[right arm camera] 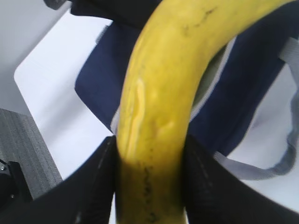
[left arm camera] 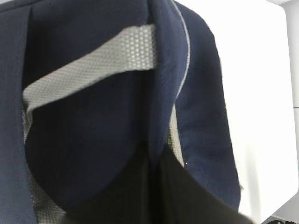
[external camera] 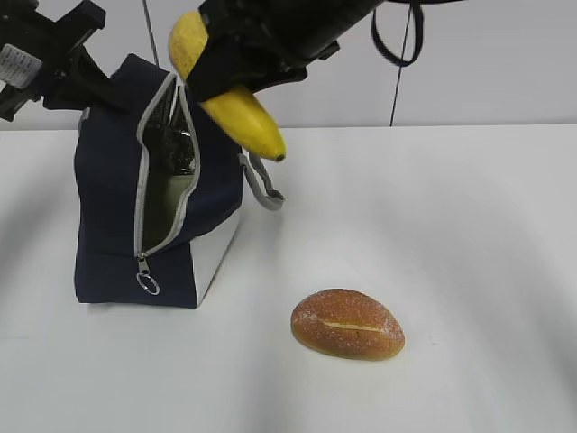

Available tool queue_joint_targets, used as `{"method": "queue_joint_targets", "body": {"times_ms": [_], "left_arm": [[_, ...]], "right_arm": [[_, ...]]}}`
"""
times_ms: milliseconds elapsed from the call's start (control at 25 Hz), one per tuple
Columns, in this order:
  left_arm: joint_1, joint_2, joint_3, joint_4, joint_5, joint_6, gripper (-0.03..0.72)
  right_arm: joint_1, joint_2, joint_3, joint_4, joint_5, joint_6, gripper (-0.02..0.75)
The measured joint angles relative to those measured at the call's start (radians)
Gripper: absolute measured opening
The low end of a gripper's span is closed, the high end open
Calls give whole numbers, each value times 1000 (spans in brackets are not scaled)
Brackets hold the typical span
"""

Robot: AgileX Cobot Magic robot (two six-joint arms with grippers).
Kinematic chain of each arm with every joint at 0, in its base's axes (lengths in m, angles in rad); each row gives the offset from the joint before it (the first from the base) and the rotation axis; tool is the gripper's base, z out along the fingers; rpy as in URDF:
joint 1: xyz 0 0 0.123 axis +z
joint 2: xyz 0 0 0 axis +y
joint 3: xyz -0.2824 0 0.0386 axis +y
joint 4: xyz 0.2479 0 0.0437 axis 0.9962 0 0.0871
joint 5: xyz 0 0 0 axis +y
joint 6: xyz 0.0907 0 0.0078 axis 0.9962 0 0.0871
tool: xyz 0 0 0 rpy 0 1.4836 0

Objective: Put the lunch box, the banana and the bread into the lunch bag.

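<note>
The navy lunch bag (external camera: 108, 216) stands at the left with its zipper undone and its mouth (external camera: 167, 194) gaping toward the camera. My left gripper (external camera: 101, 90) is shut on the bag's top rear fabric (left arm camera: 93, 140), holding it up. Above the mouth, my right gripper (external camera: 225, 70) is shut on the yellow banana (external camera: 245, 119), whose dark tip points down to the right. In the right wrist view the banana (right arm camera: 159, 93) fills the gap between the black fingers (right arm camera: 96, 182), with the bag (right arm camera: 243, 93) below. The bread (external camera: 347, 323) lies on the table. The lunch box is hidden.
A grey strap handle (external camera: 263, 185) hangs off the bag's right side, just under the banana's tip. The zipper's ring pull (external camera: 148, 284) dangles at the bag's lower front. The white table (external camera: 451, 225) stretches to the right of the bag.
</note>
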Motion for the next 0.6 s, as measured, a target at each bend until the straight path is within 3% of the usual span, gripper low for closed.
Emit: {"method": "queue_joint_targets", "body": {"times_ms": [320,600], "left_arm": [[0,0,0,0,-1,0,-3],[0,0,0,-3,-1,0,-3]], "right_arm": [[38,123,0,136,-52,-44,303],[38,220,-92,20,-48,35,303]]}}
